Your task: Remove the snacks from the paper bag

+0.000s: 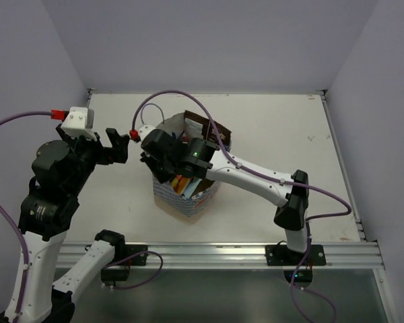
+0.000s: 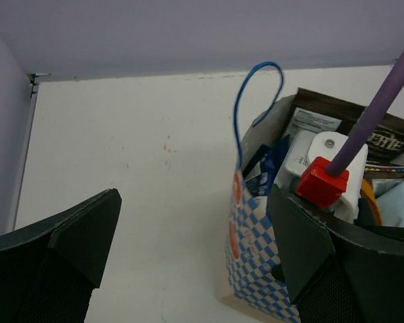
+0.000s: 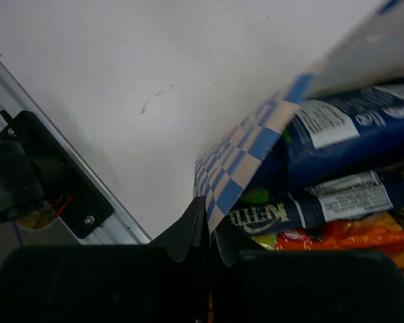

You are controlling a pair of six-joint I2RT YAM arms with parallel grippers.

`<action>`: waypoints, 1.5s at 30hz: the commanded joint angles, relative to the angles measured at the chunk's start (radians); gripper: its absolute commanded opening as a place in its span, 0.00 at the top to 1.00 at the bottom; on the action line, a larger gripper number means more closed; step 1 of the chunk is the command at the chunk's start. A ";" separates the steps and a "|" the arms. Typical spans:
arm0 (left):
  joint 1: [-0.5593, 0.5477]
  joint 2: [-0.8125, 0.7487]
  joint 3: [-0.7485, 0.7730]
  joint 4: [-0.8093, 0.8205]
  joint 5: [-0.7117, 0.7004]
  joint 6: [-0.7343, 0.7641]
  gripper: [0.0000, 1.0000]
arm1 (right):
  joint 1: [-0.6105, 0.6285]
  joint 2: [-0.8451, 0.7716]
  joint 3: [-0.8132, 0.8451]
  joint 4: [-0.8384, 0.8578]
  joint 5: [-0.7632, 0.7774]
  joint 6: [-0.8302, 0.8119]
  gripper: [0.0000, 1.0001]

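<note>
The paper bag stands mid-table, checkered band low, blue cord handle up. Snacks fill it: a dark brown packet, a dark blue packet, another dark blue packet and an orange one below. The snacks show as orange and blue in the top view. My right gripper reaches over the bag's mouth; in its wrist view the right gripper is shut on the bag's checkered wall. My left gripper is open and empty, left of the bag.
An aluminium rail runs along the near table edge and shows in the right wrist view. Purple walls close the table at the back and sides. The right arm's purple cable arcs over the bag.
</note>
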 commanded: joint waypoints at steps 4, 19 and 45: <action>-0.006 -0.031 -0.022 -0.034 -0.055 -0.083 0.00 | -0.003 -0.083 0.084 0.065 -0.037 -0.064 0.58; -0.006 0.173 -0.161 0.052 0.048 -0.166 0.00 | -0.003 -0.598 -0.266 0.118 0.086 -0.038 0.18; -0.005 0.328 0.012 0.348 -0.084 0.263 1.00 | -0.004 -0.795 -0.607 0.491 0.031 -0.082 0.17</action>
